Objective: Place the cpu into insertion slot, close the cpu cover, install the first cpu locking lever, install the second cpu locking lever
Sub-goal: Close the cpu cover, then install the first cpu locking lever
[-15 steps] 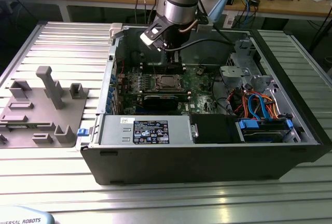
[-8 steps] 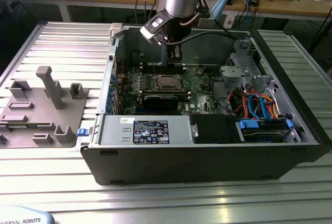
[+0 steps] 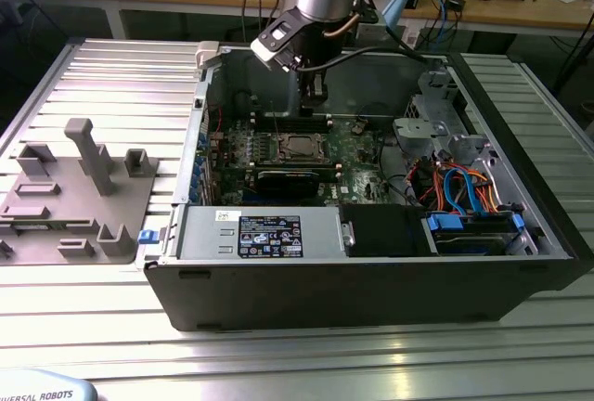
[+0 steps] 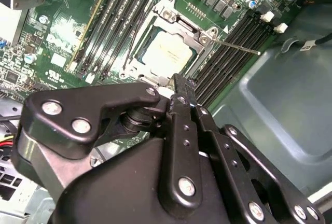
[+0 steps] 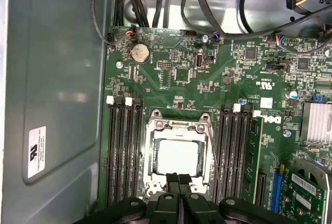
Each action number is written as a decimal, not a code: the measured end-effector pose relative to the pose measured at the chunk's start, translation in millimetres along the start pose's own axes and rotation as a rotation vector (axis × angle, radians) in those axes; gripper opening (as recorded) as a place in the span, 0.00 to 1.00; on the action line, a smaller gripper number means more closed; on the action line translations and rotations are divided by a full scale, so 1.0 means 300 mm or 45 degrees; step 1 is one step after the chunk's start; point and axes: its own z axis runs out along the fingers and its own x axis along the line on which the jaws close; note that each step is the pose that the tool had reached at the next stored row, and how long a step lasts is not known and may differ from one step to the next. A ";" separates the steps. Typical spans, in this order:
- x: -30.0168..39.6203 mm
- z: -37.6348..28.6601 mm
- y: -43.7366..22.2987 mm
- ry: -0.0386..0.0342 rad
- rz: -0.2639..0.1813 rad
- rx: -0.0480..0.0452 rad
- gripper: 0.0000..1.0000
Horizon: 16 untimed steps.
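Observation:
The cpu (image 5: pixel 178 156) lies flat in the insertion slot (image 5: pixel 150 185), its silver-grey top facing up; it also shows as a pale square in the second wrist view (image 4: pixel 166 53) and in the exterior view (image 3: pixel 299 148). The cpu cover (image 5: pixel 179 127) lies down around it as a silvery frame. One thin wire locking lever (image 4: pixel 241 46) juts out over the memory slots; in the first wrist view a lever (image 5: pixel 214 172) runs aslant beside the socket. My gripper (image 5: pixel 179 178) hangs shut just above the socket's edge with nothing held, fingertips pressed together, and stands over the board in the exterior view (image 3: pixel 316 95).
Black memory slots (image 5: pixel 124 151) flank the socket on both sides, with a green card (image 5: pixel 252 156) in one. The open computer case (image 3: pixel 371 290) walls the board in. Cables and a drive cage (image 3: pixel 464 187) fill the exterior view's right. A grey fixture (image 3: pixel 83 187) sits on the table.

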 end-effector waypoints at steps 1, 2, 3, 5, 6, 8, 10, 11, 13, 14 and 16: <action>0.000 0.000 0.000 -0.0001 0.000 0.000 0.11; 0.000 0.000 0.000 -0.0002 0.000 0.000 0.11; 0.000 0.000 0.000 -0.0002 0.000 0.000 0.11; 0.000 0.000 0.000 -0.0002 0.000 0.000 0.11; 0.000 0.000 0.000 -0.0002 0.000 0.000 0.11; 0.000 0.000 0.000 -0.0002 0.000 0.000 0.11; 0.000 0.000 0.000 -0.0002 -0.003 0.000 0.11; 0.000 0.000 0.000 -0.0006 -0.011 0.001 0.11; 0.000 0.000 0.000 -0.0012 -0.027 0.001 0.11; 0.000 0.000 0.000 -0.0017 -0.042 0.002 0.11; 0.000 0.000 0.000 -0.0031 -0.082 0.003 0.11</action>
